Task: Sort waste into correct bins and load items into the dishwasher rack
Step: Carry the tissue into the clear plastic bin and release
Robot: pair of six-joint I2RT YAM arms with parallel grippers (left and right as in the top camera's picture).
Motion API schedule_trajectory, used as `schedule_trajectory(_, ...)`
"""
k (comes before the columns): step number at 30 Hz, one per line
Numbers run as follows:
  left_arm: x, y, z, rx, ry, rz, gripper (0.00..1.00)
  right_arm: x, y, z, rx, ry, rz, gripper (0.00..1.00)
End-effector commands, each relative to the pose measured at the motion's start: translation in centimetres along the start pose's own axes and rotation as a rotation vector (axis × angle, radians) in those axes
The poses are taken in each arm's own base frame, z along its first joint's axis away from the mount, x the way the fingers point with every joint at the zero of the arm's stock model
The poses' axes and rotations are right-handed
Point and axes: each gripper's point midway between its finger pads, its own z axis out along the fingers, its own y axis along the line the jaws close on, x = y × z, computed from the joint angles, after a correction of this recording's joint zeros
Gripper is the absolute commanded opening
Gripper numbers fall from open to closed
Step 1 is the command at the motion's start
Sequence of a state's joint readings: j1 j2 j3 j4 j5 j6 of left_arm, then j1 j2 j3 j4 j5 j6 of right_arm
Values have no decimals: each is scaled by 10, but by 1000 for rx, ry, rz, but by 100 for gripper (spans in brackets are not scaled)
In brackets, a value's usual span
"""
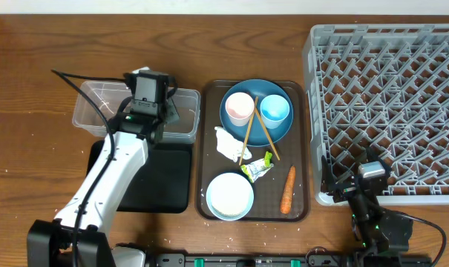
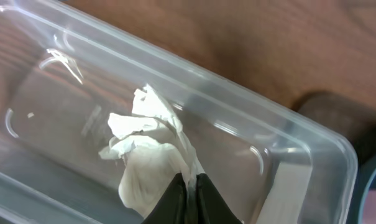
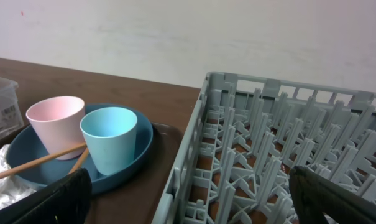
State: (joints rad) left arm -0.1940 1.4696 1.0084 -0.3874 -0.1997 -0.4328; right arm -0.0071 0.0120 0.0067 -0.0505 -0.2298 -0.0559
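White tissue [image 2: 145, 152] partly behind left gripper [image 2: 191, 183]

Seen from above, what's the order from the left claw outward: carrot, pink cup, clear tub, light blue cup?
1. clear tub, under the left gripper
2. pink cup, on the plate
3. light blue cup, beside it
4. carrot, tray's corner

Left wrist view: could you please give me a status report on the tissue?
Left pincer shut on tissue, over clear tub. Right pincer open, beside rack. Second tissue, wrapper, carrot on brown tray. Nothing blocking the tub.
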Motion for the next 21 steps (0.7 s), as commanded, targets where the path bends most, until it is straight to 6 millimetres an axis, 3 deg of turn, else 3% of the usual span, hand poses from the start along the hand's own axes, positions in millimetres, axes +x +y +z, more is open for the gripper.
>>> schedule_trajectory(1, -12, 10, 4, -39, -34, -5, 9, 1, -2, 0, 11, 2, -5, 99)
schedule_trajectory(6, -10, 22, 17, -73, -12, -23, 11, 1, -2, 0, 11, 2, -5, 99)
schedule_trajectory(8, -8, 26, 21, -84, -3, -28, 25, 1, -2, 0, 12, 2, -5, 99)
schedule_trajectory(12, -10, 30, 23, -90, -6, -37, 29, 1, -2, 0, 11, 2, -5, 99)
schedule_trajectory(14, -14, 28, 23, -83, -19, -40, 38, 1, -2, 0, 11, 2, -5, 99)
schedule_trajectory(18, -18, 20, 13, -31, -27, -44, 41, 1, -2, 0, 11, 2, -5, 99)
schedule_trajectory(21, -19, -1, -10, 111, -6, -30, 42, 1, -2, 0, 11, 2, -5, 99)
